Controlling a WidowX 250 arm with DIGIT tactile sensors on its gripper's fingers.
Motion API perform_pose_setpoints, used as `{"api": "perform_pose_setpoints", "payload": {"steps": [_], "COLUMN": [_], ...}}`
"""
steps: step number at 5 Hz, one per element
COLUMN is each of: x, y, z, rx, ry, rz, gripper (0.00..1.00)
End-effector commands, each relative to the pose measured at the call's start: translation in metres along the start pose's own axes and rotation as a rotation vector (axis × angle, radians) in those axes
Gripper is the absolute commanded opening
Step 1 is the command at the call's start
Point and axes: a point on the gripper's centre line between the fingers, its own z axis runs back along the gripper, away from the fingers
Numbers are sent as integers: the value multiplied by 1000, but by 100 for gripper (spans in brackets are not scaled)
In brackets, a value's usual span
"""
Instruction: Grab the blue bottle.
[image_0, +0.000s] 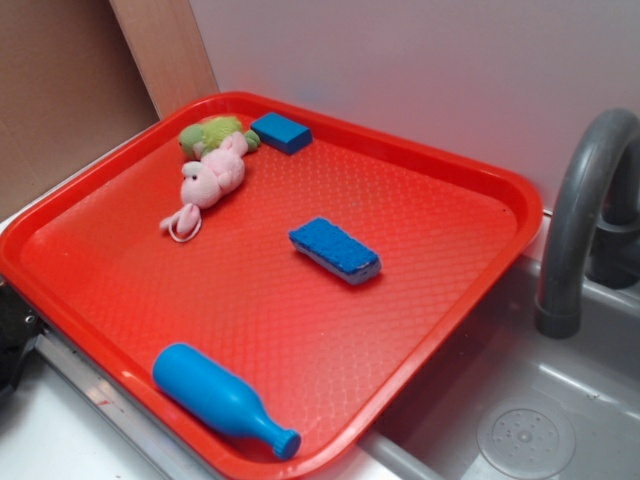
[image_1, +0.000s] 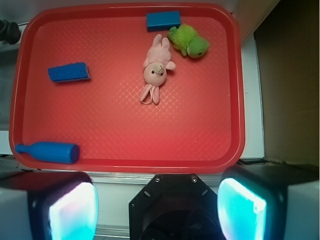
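The blue bottle (image_0: 220, 398) lies on its side in the near corner of the red tray (image_0: 250, 300), its neck toward the sink. In the wrist view the blue bottle (image_1: 48, 152) is at the lower left of the tray (image_1: 200, 115), neck pointing left. My gripper (image_1: 157, 210) hangs high above and just off the tray's near rim. It is open, its fingers (image_1: 75, 212) wide apart with nothing between them. The bottle sits ahead of and slightly outside the left finger. In the exterior view only a black part of the arm (image_0: 15, 335) shows at the left edge.
A blue textured sponge (image_0: 335, 250) lies mid-tray. A flat blue block (image_0: 281, 131), a pink plush bunny (image_0: 212, 180) and a green plush toy (image_0: 212, 132) sit at the far end. A grey faucet (image_0: 580, 200) and a sink (image_0: 520, 420) border the tray's right side.
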Motion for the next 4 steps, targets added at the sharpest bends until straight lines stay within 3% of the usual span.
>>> {"api": "perform_pose_setpoints", "payload": {"steps": [1,2,3,4], "x": [0,19,37,44], "y": [0,-1,-20,-52], "z": [0,-6,-12,-24], "rx": [0,-11,-10,-78], "ry": [0,-23,-56,-83], "rz": [0,-89,-342,-586], "gripper": [100,100,100,100]}}
